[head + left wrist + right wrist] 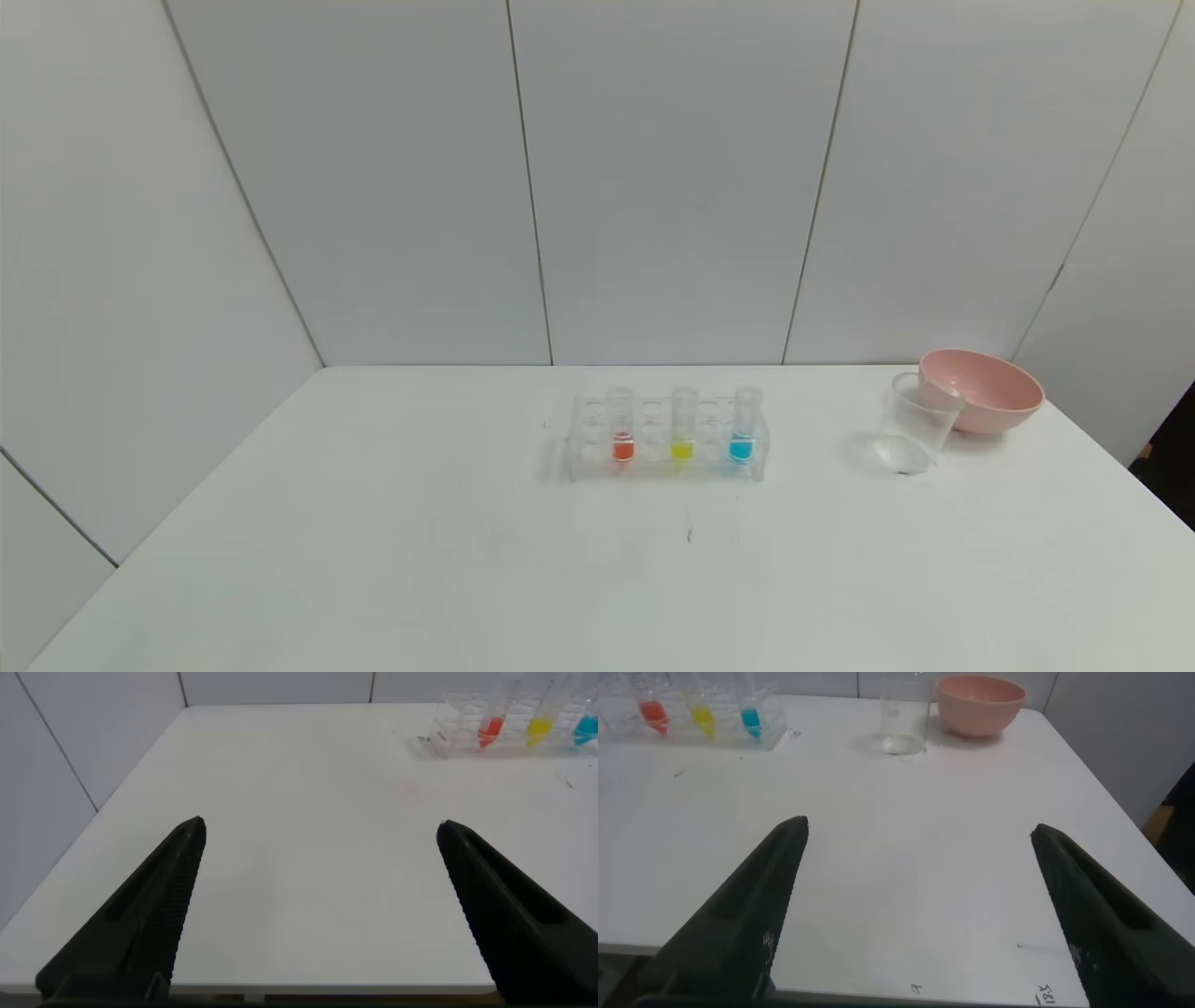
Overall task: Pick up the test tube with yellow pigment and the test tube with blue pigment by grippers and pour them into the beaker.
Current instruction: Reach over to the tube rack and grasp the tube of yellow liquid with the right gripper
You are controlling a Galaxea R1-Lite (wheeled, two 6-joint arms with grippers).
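Note:
The yellow tube (pixel 682 427) and the blue tube (pixel 743 427) stand upright in a clear rack (pixel 665 439) at the table's middle; both also show in the left wrist view, yellow (pixel 538 726) and blue (pixel 586 726), and in the right wrist view, yellow (pixel 702 716) and blue (pixel 750 718). The clear beaker (pixel 913 424) stands to the right (pixel 904 716). My left gripper (pixel 320 833) is open and empty over the table's near left edge. My right gripper (pixel 920 833) is open and empty over the near right edge. Neither arm shows in the head view.
A tube with red-orange liquid (pixel 622 427) stands in the rack left of the yellow one. A pink bowl (pixel 980 388) sits just behind the beaker, near the table's right edge. White wall panels close the back and sides.

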